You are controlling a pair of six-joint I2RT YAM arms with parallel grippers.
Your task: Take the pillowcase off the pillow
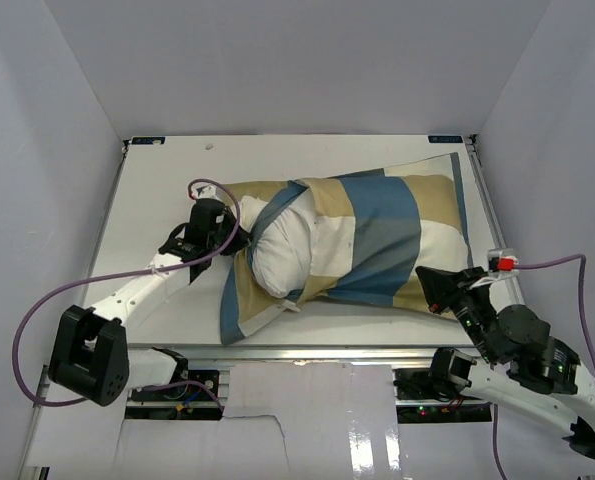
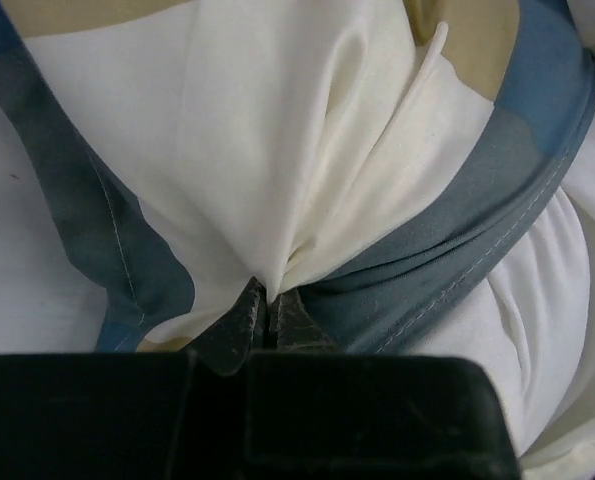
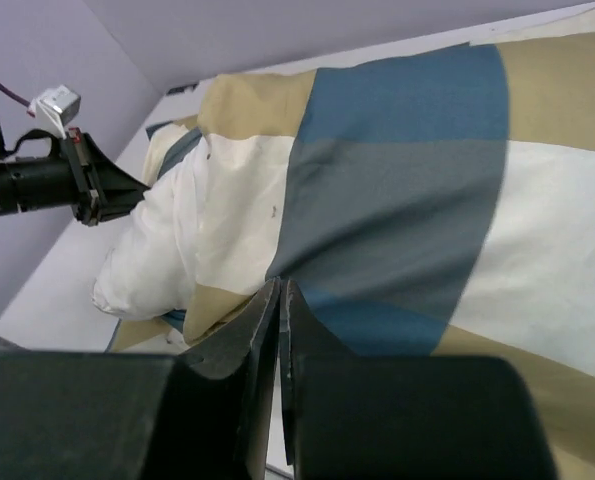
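Left hand (image 2: 268, 303) pinching pillowcase (image 2: 502, 175); pillow (image 1: 282, 252) half out

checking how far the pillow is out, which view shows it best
Top external: the pillow pokes its whole bare end from the pillowcase. Left wrist shows mostly the pinched pillowcase beside a white bulge; right wrist a side glimpse.

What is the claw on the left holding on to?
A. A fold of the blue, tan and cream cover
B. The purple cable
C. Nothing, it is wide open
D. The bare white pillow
A: in the left wrist view the left gripper is shut on a gathered fold of the pillowcase, while the white pillow bulges out beside it.
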